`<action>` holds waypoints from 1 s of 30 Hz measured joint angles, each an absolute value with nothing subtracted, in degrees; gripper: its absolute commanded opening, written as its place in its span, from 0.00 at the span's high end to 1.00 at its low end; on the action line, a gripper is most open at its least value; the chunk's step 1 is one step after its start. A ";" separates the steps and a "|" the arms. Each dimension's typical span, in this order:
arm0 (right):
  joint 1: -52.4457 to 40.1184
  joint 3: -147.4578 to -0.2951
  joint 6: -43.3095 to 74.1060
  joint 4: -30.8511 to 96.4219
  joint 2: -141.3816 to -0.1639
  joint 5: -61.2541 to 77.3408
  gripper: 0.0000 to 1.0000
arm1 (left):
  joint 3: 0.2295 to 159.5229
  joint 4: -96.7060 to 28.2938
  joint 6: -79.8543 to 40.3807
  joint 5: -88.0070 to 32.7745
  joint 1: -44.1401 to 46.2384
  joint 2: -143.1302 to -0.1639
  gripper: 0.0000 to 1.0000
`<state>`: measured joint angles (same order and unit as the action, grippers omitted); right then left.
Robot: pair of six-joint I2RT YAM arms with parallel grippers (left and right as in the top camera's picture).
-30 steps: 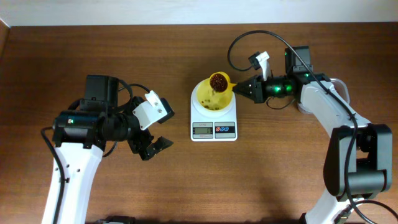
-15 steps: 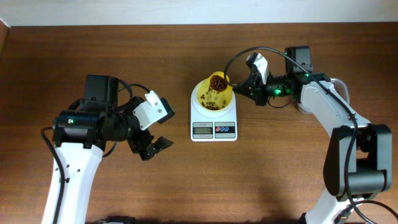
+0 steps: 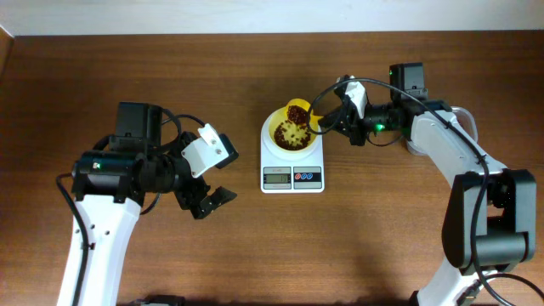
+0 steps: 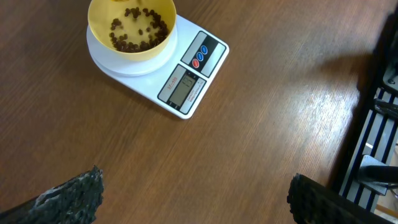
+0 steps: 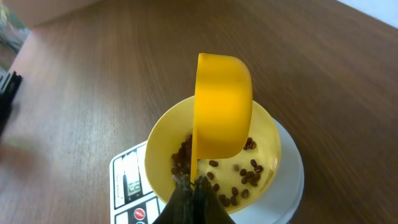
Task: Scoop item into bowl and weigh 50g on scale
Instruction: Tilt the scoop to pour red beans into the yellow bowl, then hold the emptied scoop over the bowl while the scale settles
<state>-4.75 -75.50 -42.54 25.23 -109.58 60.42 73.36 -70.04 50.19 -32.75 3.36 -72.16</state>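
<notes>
The pale yellow bowl (image 3: 271, 133) sits on the white scale (image 3: 291, 177) at mid-table, with dark red-brown beans (image 3: 294, 133) loose inside it. My right gripper (image 3: 322, 123) is shut on the handle of a small yellow scoop (image 3: 299, 111). The scoop is tipped on its side over the bowl's far rim, with beans still in it. In the right wrist view the scoop (image 5: 222, 106) stands edge-on above the bowl (image 5: 160, 149) and its beans (image 5: 245, 177). My left gripper (image 3: 214, 202) hangs open over bare wood, left of the scale (image 4: 186, 87) and bowl (image 4: 93, 25).
The brown wooden table runs to a pale wall strip (image 3: 255, 15) at the back. A dark slatted frame (image 4: 379, 124) stands at the right edge of the left wrist view. A black cable (image 3: 331, 59) loops above the right arm.
The right gripper has rolled and tipped the scoop over the bowl. Beans have dropped from it, so the heap in the bowl is larger. The left arm has not moved.
</notes>
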 measured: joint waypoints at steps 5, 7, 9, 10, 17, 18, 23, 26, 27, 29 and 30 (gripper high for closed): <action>-4.75 -75.50 -43.72 25.21 -109.58 60.42 0.96 | 73.36 -70.02 50.19 -32.77 3.36 -72.16 0.01; -4.75 -75.50 -43.86 25.21 -109.58 60.42 0.96 | 73.36 -70.04 50.19 -32.75 3.36 -72.16 0.01; -4.75 -75.50 -43.90 25.21 -109.58 60.42 0.96 | 73.36 -70.04 50.19 -32.77 3.36 -72.16 0.01; -4.75 -75.50 -43.94 25.21 -109.58 60.42 0.96 | 73.36 -70.04 50.19 -32.75 3.36 -72.16 0.01; -4.75 -75.50 -44.58 25.19 -109.58 59.13 0.96 | 73.36 -70.02 50.19 -32.75 3.36 -72.16 0.01; -4.75 -75.50 -44.73 25.21 -109.58 59.31 0.96 | 73.36 -70.02 50.19 -32.75 3.36 -72.16 0.01; -4.75 -75.50 -46.39 24.58 -109.58 61.36 0.96 | 73.36 -70.04 50.19 -32.75 3.36 -72.16 0.01; -4.75 -75.50 -46.85 24.34 -109.58 61.93 0.96 | 73.36 -70.04 50.19 -32.77 3.36 -72.16 0.01; -4.75 -75.50 -46.96 23.88 -109.58 61.28 0.96 | 73.36 -70.02 50.19 -32.77 3.36 -72.16 0.01; -4.75 -75.50 -47.00 23.73 -109.58 59.55 0.96 | 73.36 -70.04 50.19 -32.77 3.36 -72.16 0.01; -4.75 -75.50 -47.00 23.70 -109.58 59.37 0.96 | 73.36 -70.04 50.19 -32.75 3.36 -72.16 0.01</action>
